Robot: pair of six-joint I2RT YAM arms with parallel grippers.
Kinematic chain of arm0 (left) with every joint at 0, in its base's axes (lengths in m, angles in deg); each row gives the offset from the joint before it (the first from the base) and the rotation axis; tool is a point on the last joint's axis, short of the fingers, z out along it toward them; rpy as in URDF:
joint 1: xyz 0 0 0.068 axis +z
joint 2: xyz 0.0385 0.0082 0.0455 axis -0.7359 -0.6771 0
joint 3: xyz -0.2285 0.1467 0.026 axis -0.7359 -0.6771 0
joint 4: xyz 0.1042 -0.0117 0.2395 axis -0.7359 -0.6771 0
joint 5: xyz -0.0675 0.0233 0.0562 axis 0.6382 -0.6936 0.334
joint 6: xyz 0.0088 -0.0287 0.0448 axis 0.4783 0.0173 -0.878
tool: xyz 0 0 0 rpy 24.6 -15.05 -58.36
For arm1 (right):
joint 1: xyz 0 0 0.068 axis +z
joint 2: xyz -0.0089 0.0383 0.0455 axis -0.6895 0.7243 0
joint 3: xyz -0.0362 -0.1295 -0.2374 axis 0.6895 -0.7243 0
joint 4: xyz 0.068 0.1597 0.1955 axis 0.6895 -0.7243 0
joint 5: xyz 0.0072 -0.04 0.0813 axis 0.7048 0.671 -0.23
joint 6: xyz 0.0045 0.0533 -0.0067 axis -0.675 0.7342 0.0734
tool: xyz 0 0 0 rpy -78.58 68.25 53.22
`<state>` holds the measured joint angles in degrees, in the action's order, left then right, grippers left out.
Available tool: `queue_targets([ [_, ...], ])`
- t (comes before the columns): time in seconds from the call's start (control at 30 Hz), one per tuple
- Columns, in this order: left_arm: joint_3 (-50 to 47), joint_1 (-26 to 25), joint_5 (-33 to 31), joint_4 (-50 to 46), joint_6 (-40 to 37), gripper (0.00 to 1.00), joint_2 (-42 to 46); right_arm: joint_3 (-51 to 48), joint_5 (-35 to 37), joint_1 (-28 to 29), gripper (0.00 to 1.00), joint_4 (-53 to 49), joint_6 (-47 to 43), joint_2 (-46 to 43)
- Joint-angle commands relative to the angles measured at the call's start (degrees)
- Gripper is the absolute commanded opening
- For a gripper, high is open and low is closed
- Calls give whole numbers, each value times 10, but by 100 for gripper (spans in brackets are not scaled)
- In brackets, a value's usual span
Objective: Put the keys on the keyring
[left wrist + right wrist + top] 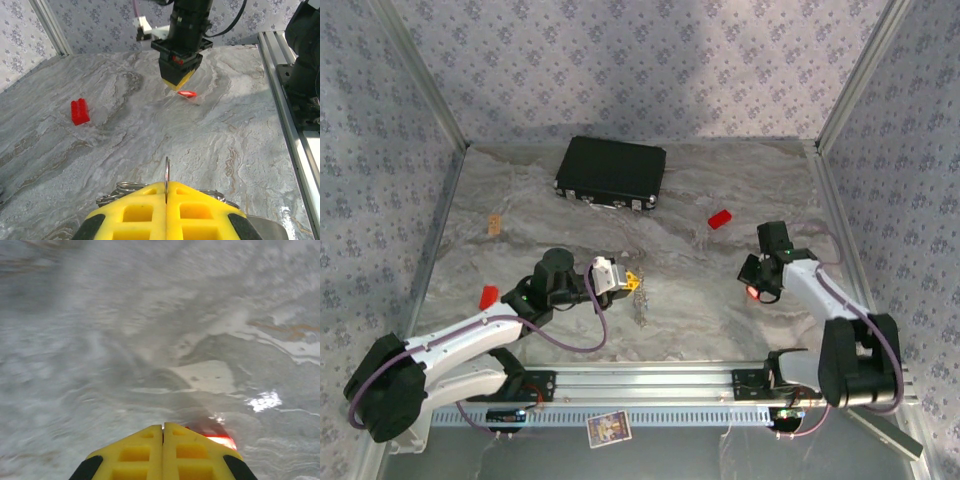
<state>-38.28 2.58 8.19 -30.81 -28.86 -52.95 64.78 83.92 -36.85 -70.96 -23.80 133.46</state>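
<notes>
Near the middle of the grey marbled surface, the left hand is clamped on the thin silver wire keyring, held upright and edge-on. Toward the right edge, the right hand is pressed together, its tip just beside the red-headed silver key on the surface; whether it pinches the key I cannot tell.

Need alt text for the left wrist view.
Shut yellow left gripper pinches a thin silver keyring upright over the marble table. Ahead, the right gripper points down at a red-headed key; a red block lies left.
</notes>
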Motion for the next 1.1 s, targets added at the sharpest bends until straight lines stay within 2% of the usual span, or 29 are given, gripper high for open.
queue_targets([
  [0.0, 19, -5, -15, 14, 10, 0, 13, 10, -29, 27, 0, 7, -50, -60],
  [0.23, 27, -5, -34, 25, 54, 0, 12, 34, -25, 153, 0, 42, -141, -139],
  [0.43, 47, -5, -32, 20, 94, 0, 6, 39, -52, 267, 0, 98, -236, -180],
  [0.53, 58, -4, -32, 11, 107, 0, 3, 39, -76, 305, 0, 127, -270, -196],
  [0.8, 80, -6, -27, -26, 122, 0, 4, 47, -148, 338, 0, 175, -324, -187],
  [1.07, 88, -8, -28, -68, 131, 0, -2, 57, -179, 352, 0, 189, -357, -169],
])
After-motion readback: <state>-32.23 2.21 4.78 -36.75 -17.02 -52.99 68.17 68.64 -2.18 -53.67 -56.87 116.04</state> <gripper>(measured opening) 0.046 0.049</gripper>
